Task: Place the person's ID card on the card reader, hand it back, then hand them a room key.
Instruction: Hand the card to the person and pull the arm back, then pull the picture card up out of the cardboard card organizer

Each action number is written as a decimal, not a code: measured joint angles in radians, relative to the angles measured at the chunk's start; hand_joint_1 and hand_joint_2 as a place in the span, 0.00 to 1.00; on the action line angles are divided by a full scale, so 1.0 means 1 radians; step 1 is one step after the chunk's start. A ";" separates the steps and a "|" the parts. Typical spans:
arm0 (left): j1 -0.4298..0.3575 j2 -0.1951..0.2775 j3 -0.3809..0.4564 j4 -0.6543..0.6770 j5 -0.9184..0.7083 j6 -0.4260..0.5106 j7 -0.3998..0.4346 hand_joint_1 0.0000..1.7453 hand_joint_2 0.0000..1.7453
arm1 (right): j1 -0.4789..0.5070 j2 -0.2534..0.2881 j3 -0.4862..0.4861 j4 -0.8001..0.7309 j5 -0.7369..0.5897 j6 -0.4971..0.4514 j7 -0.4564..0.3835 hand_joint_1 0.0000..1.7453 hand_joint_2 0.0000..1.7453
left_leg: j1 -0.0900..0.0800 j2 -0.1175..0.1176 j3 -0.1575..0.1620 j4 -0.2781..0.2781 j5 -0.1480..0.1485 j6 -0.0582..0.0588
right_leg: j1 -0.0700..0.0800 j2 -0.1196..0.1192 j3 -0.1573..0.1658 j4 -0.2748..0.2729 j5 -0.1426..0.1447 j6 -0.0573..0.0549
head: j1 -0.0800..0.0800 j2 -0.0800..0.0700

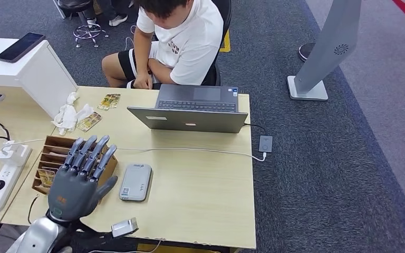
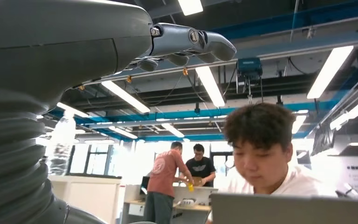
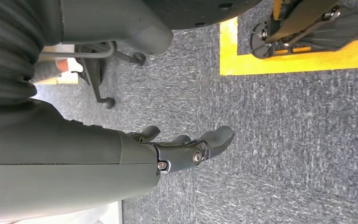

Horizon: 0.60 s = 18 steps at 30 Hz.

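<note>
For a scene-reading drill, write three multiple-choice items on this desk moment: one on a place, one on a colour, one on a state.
1. Where does the flat grey rounded card reader lie on the pale wooden table?
A. Beside the left hand, on its thumb side
B. On the laptop keyboard
C. On the carpet

2. What colour is the shirt of the seated person?
A. Red
B. White
C. Black

3. How is the robot's grey left hand?
A. Gripping a card
B. Fingers stretched out, holding nothing
C. Pressing the card reader

Answers:
1 A, the reader sits just beyond the hand's thumb, short of the open grey laptop.
2 B, the short-sleeved shirt is white.
3 B, the fingers extend over the brown wooden compartment box with nothing in them.
</note>
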 joint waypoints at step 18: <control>0.300 0.227 0.022 -0.166 0.097 -0.286 0.198 0.00 1.00 | 0.002 0.015 -0.046 -0.016 -0.009 -0.007 -0.004 0.00 1.00 | 0.001 -0.004 0.001 0.000 0.000 0.000 | 0.001 -0.005 0.003 0.000 -0.001 -0.001 | 0.001 0.000</control>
